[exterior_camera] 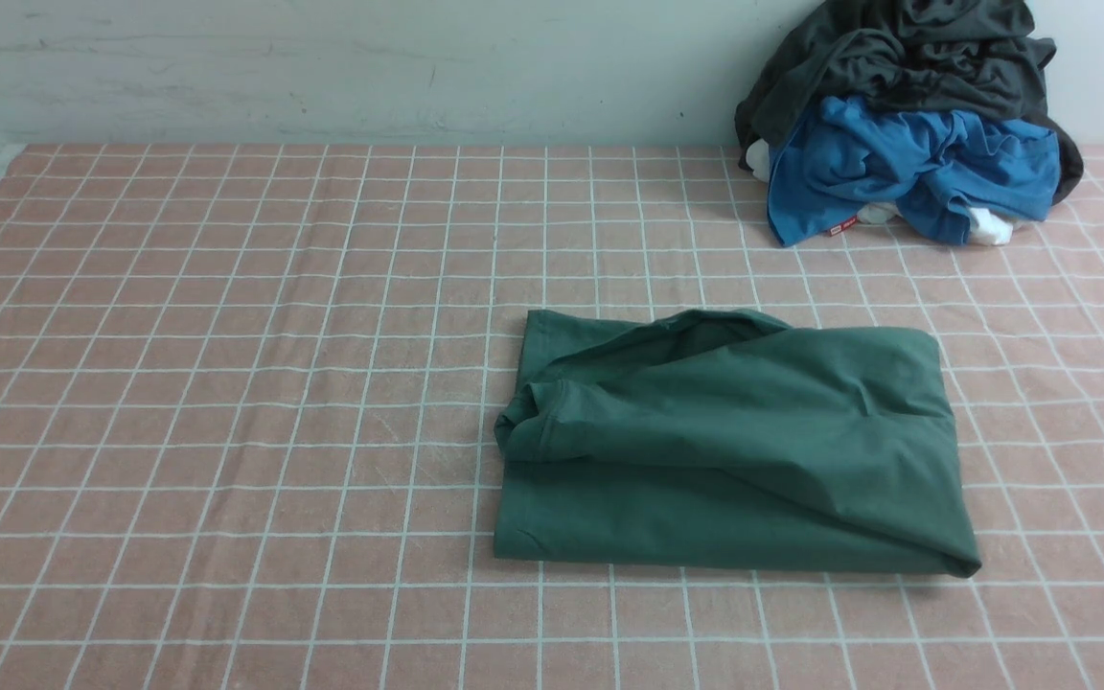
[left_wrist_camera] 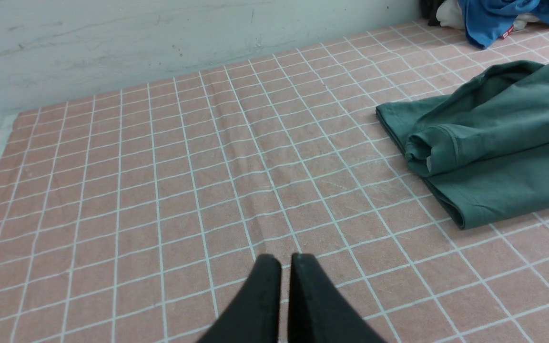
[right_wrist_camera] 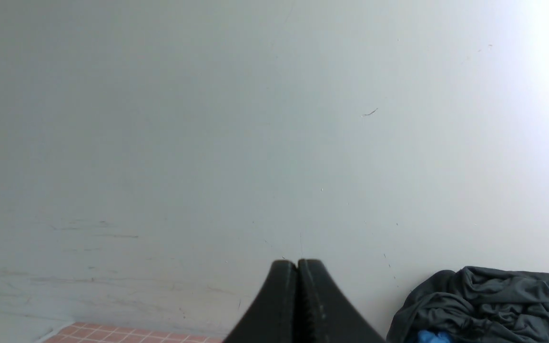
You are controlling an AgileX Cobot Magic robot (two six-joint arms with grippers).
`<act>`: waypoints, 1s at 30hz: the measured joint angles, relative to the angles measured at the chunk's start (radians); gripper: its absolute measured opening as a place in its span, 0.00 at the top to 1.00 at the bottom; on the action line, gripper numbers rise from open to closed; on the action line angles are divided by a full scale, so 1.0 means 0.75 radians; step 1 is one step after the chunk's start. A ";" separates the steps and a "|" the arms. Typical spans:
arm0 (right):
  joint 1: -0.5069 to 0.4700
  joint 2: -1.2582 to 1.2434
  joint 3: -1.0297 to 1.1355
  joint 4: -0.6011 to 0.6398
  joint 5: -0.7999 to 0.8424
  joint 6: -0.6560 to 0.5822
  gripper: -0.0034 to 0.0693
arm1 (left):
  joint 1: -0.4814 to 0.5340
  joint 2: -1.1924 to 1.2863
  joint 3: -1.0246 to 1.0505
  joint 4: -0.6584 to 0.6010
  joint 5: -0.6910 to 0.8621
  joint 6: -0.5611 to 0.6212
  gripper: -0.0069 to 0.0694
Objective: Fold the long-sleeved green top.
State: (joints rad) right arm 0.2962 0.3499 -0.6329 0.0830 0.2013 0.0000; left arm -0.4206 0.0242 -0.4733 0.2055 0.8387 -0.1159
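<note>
Green long-sleeved top (exterior_camera: 734, 450) lies folded on the surface (exterior_camera: 226, 383); left pincer (left_wrist_camera: 285, 267) and right pincer (right_wrist_camera: 298, 269) are closed, empty. Folding seems finished; maybe only smoothing remains.

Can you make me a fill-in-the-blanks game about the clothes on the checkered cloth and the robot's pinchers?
1. The green long-sleeved top lies ____ on the checkered cloth.
2. In the pile by the wall, the dark grey garment lies on top of the ____ one.
3. The left gripper and the right gripper are both ____.

Missing words: folded; blue; shut
</note>
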 joint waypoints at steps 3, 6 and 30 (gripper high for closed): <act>0.000 -0.006 0.000 0.000 0.001 0.000 0.97 | 0.000 0.000 0.000 0.000 0.000 0.000 0.89; 0.000 -0.007 0.000 0.000 0.015 0.000 0.97 | 0.000 0.000 0.000 0.000 0.000 0.000 0.89; 0.000 -0.007 0.000 -0.050 0.181 0.000 0.97 | 0.000 0.000 0.002 0.000 0.000 0.000 0.89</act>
State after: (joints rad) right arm 0.2962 0.3447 -0.6329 0.0452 0.3371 0.0000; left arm -0.4206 0.0242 -0.4721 0.2055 0.8387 -0.1159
